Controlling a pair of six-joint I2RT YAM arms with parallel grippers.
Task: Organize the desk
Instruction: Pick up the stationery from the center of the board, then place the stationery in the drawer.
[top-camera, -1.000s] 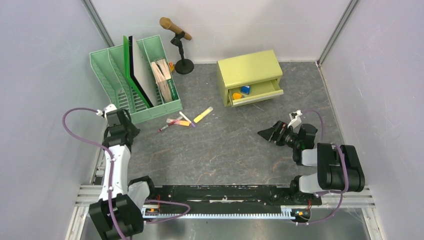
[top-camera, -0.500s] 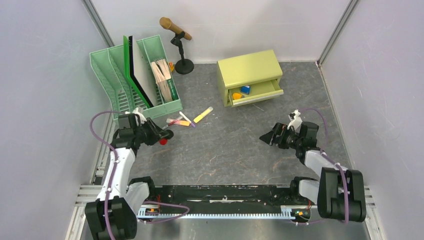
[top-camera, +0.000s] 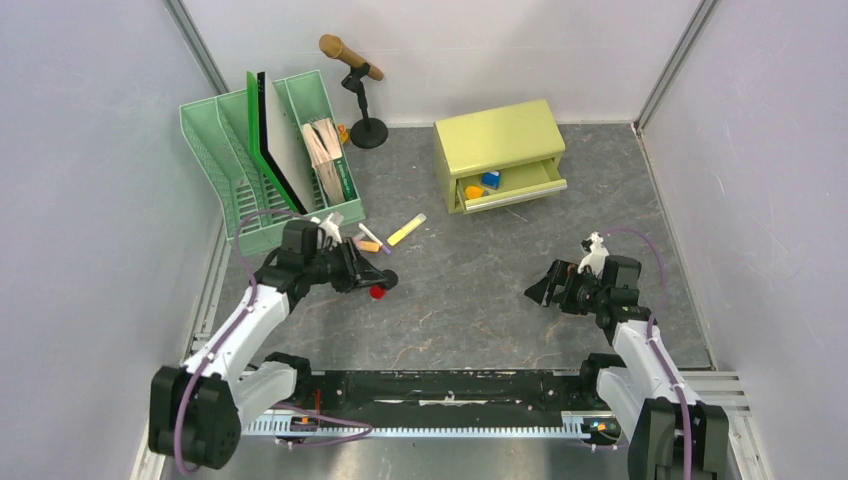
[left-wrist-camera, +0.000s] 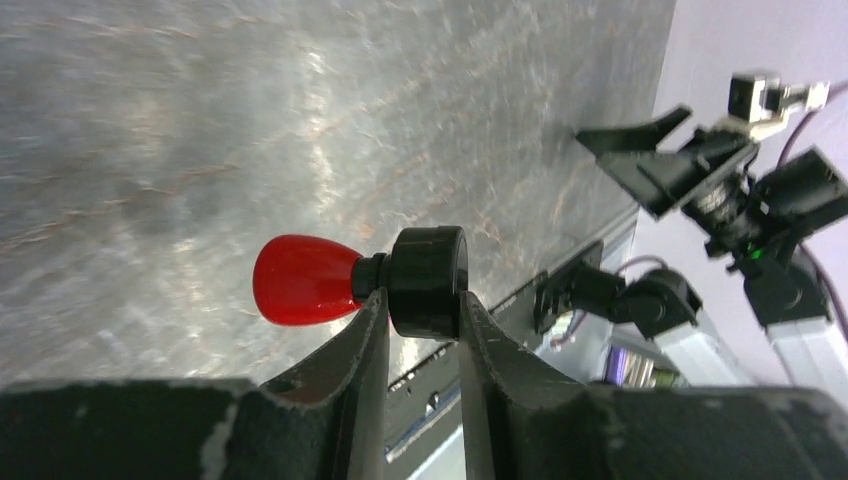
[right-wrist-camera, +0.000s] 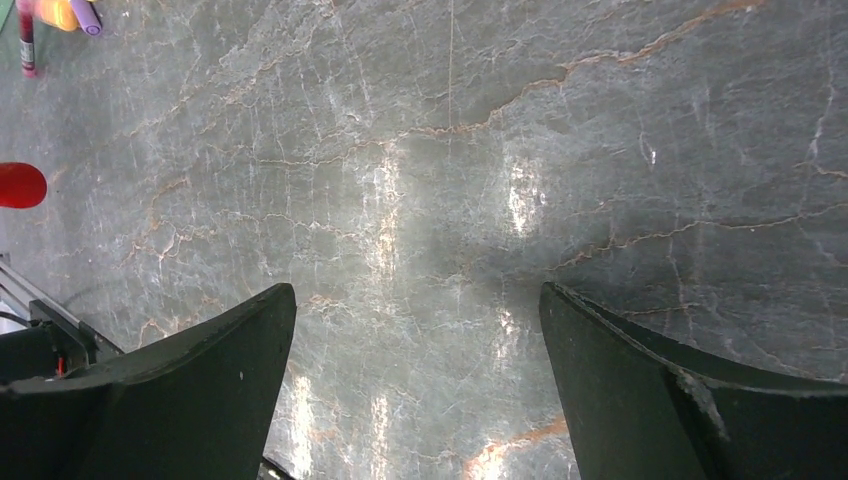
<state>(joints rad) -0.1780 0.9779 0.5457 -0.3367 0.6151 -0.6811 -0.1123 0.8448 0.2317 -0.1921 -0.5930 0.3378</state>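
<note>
Left gripper (left-wrist-camera: 420, 300) pinches a red-tipped plug (left-wrist-camera: 300, 278) by its black collar, jaws narrow — right gripper (right-wrist-camera: 415, 290) gapes wide, empty, over the desk (top-camera: 470, 300) spread beneath both. That fingertip grip looks shallow; a jolt could drop it among the pens (top-camera: 385, 238) beyond.

No words, numbers or signs can be read in any view. The books (top-camera: 325, 155) in the green rack (top-camera: 205, 130) and the pens (top-camera: 406, 230) on the tabletop (top-camera: 470, 290) are too small to show any print.
</note>
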